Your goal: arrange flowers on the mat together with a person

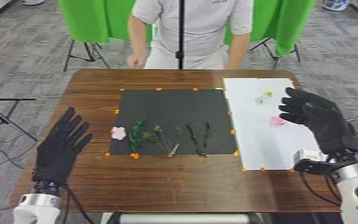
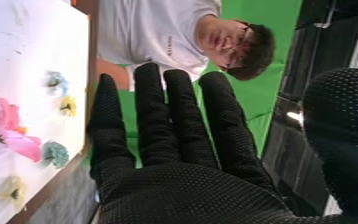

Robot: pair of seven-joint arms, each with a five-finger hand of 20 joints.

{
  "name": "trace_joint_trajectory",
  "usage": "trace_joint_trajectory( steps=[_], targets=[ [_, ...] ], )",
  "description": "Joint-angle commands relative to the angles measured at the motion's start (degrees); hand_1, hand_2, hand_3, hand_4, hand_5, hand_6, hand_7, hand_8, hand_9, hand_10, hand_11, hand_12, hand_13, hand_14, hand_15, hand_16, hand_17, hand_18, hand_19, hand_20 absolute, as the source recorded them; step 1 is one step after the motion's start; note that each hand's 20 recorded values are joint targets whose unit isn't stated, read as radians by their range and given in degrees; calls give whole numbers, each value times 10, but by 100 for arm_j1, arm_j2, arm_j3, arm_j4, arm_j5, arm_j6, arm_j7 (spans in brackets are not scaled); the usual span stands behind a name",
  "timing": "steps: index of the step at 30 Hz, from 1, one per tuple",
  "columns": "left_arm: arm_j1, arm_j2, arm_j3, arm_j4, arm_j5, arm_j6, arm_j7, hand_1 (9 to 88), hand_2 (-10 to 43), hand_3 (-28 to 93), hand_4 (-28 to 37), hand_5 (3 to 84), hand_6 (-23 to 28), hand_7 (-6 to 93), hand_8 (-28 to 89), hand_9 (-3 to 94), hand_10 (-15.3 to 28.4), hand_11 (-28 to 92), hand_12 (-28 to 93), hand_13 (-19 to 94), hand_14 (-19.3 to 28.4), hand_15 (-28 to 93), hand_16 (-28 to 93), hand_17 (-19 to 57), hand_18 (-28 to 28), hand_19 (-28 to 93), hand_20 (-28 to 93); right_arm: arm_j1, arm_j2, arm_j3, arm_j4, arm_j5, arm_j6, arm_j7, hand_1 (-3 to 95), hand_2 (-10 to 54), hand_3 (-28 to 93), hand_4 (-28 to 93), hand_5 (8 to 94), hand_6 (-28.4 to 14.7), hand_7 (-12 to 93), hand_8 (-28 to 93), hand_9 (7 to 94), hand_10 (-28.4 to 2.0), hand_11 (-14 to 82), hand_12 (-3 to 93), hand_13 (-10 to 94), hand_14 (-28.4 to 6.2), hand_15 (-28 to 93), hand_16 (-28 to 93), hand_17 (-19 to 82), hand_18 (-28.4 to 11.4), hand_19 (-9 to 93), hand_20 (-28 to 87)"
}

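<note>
Black-gloved left hand (image 1: 56,155), fingers apart, at the table's (image 1: 158,187) left, right hand (image 1: 328,127) by the white sheet (image 1: 251,145), green stems (image 1: 135,135) on the dark mat's (image 1: 171,106) near half; right wrist view, its straight fingers slightly apart, pink flower (image 2: 17,142) on the sheet

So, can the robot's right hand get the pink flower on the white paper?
Probably yes. The right hand is open and hovers close to the pink flower, and nothing seems to stand between them.
</note>
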Motion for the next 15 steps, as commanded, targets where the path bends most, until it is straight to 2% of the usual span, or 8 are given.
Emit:
trace_joint_trajectory(
  steps=[1,5,7,11,15],
  targets=[
    [30,-40,75,63,26,31,14,246,-36,732,-266,244,10,160,-87,177,93,114,140,155,109,122,70,-130,194,383,137,5,-87,64,-32,-69,-145,14,160,9,878,-220,405,-65,140,-95,389,-151,145,229,305,-131,278,246,76,-224,451,287],
    [-13,-67,84,88,43,-10,-38,246,-36,731,-266,244,10,161,-87,177,93,114,140,155,109,124,69,-130,194,383,137,8,-89,67,-22,-54,-131,34,161,9,878,-219,407,-68,138,-94,388,-151,145,229,305,-131,280,246,76,-224,452,287],
    [-1,9,117,96,-10,28,-11,246,-36,731,-267,244,10,161,-87,177,93,114,141,155,109,124,69,-130,194,383,137,-12,-94,79,-28,-42,-124,48,161,8,880,-220,407,-69,137,-94,388,-151,145,228,306,-131,281,245,75,-225,453,288],
    [-5,0,119,103,1,-13,-40,246,-35,732,-266,244,10,161,-87,178,93,114,141,155,109,123,68,-130,194,383,137,-53,-91,124,-47,-57,-140,62,161,8,882,-220,408,-69,138,-93,389,-151,147,228,307,-131,283,244,75,-225,453,288],
    [4,24,133,97,1,-7,-9,246,-35,730,-266,244,10,161,-87,178,93,114,141,155,110,124,69,-130,194,384,137,-67,-92,148,-46,-54,-156,89,161,8,882,-221,409,-70,138,-93,389,-151,148,228,307,-131,284,243,75,-225,453,288]
  ],
)
